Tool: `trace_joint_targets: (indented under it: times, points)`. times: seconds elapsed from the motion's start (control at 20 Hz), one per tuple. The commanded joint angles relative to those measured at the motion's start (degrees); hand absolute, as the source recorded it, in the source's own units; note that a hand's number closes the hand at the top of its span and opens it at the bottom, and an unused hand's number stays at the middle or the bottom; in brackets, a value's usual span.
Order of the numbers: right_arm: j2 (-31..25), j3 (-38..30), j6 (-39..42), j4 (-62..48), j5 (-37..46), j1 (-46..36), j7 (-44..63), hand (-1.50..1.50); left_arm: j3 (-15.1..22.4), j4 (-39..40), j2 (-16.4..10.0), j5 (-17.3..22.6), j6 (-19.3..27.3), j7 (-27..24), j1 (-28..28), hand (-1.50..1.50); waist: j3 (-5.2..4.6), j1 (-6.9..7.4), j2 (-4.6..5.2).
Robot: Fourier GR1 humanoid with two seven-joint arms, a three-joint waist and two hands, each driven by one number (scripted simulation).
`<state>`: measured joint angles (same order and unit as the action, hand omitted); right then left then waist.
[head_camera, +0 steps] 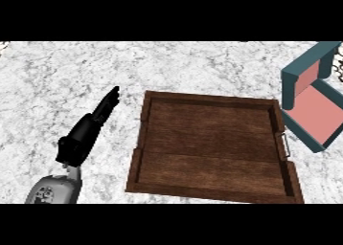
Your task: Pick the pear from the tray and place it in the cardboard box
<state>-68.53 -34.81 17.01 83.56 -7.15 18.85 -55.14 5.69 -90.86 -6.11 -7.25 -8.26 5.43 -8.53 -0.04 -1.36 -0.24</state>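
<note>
Dark wood fills the middle of the view: the tray [140, 143] lies flat on the marble counter [61, 76], and no pear shows anywhere on its boards. The box [317, 112], teal outside and pink inside, sits right by the tray's right wall at the far right, tilted toward the view. No pear shows on the part of its floor that can be seen.

The left robot hand [81, 136] rests just beside the tray's left wall. Its fingers are straight and point away from the robot, and it holds nothing.

The step is probably the carry or the drop into the box, though that is a guess, since the fruit itself is out of sight. The box is on the right, so the job suits the right robot hand. To do it well, that hand should bring the pear over the pink floor and lower it between the teal walls. It should open only once the fruit is low, so the pear does not roll out over the near lip. The left robot hand is best left where it is, off the tray.

The right robot hand is not in view at all. The box's right side is cut off by the edge, so part of its inside is hidden. A small handle [284, 143] on the tray's right wall is only faintly visible.
</note>
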Motion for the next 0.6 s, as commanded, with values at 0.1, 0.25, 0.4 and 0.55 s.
trace_joint_targets:
  times: [0.1, 0.25, 0.4, 0.55]
  points:
    - [-4.9, -1.3, 11.0, -4.1, -4.5, -3.6, 0.4, 1.50, 1.4, 0.8, 1.0, -1.1, -0.1, -0.8, -0.5, 0.00, 0.02, 1.31, 0.27]
    - [-6.8, 2.1, 10.7, -1.6, -7.9, -8.4, 7.7, 1.50, 0.1, 1.4, -0.3, 0.5, -2.3, -0.9, -1.5, 0.00, -0.01, 1.93, 0.35]
    - [-4.4, 8.6, 7.1, -0.4, -6.6, -12.6, 10.4, 1.50, 2.1, 0.4, 1.5, -1.0, -1.0, -0.6, -0.4, 0.00, 0.03, 2.48, 0.46]
    - [-4.0, 12.6, 7.2, -3.2, -7.0, -17.8, 13.3, 1.50, -0.3, 3.8, 1.0, 0.4, -2.1, 0.6, -5.0, 0.00, 0.04, 2.61, 0.60]
